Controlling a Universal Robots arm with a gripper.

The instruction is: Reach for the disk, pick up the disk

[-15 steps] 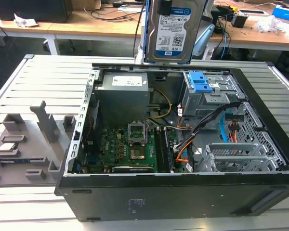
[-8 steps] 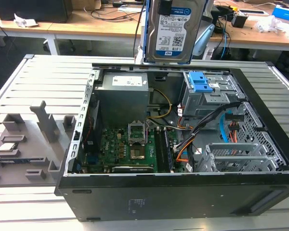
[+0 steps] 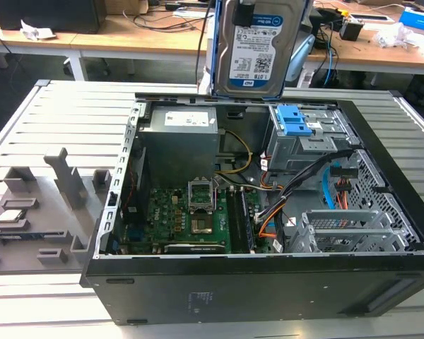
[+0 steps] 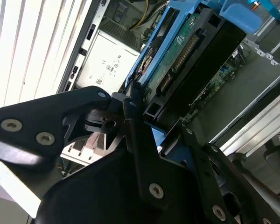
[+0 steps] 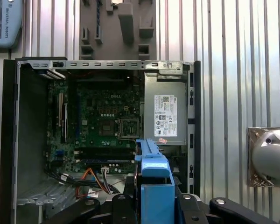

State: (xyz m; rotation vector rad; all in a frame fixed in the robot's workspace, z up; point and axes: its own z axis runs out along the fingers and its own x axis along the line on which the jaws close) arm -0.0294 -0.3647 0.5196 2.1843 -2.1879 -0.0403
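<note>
Disk (image 3: pixel 258 49): 1, clamped tight in my gripper (image 4: pixel 151 119), long axis upright, hanging above the open computer case (image 3: pixel 268 282).

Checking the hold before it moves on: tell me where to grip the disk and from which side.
Probably the upper end, pinched across its two flat faces, coming from above: the disk hangs upright over the computer case, and those faces are broad and parallel.
</note>
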